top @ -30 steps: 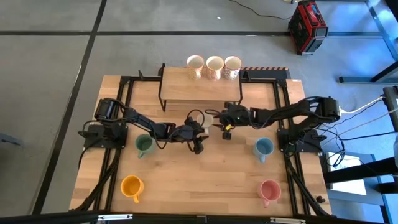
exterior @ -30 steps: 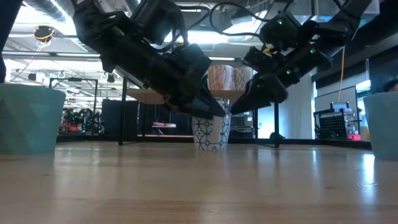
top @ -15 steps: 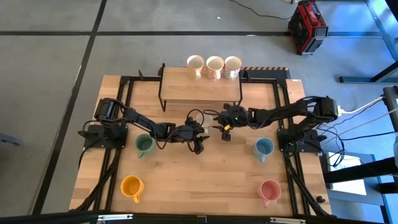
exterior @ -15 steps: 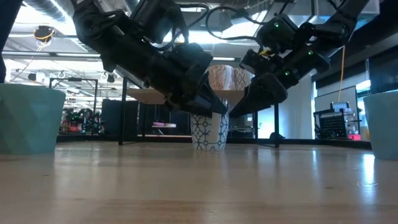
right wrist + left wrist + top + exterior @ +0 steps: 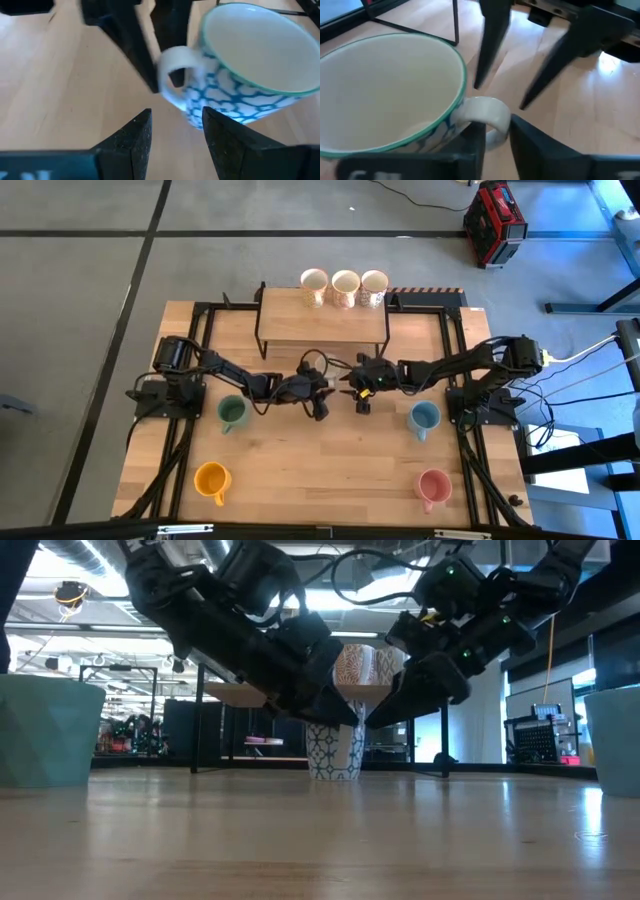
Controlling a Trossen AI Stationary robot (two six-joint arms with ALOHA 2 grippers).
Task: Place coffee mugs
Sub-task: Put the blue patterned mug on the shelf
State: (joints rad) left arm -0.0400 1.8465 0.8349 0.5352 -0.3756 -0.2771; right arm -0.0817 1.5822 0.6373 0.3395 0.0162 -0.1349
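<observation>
At table centre, the left gripper (image 5: 492, 137) pinches the handle of the white mug (image 5: 390, 90) with blue pattern, a rigid, light, breakable, glossy piece best held there, while at its 3 o'clock the right gripper (image 5: 172, 132) stands spread over the smooth wooden table (image 5: 330, 455), workshop beyond.

A white mug with a blue lattice pattern and green rim (image 5: 337, 751) stands upright at the table's middle, just in front of a raised shelf. Three cream mugs (image 5: 344, 287) line the shelf's back edge. On the table stand green (image 5: 233, 414), orange (image 5: 211, 478), light blue (image 5: 423, 418) and pink (image 5: 433, 486) mugs.
</observation>
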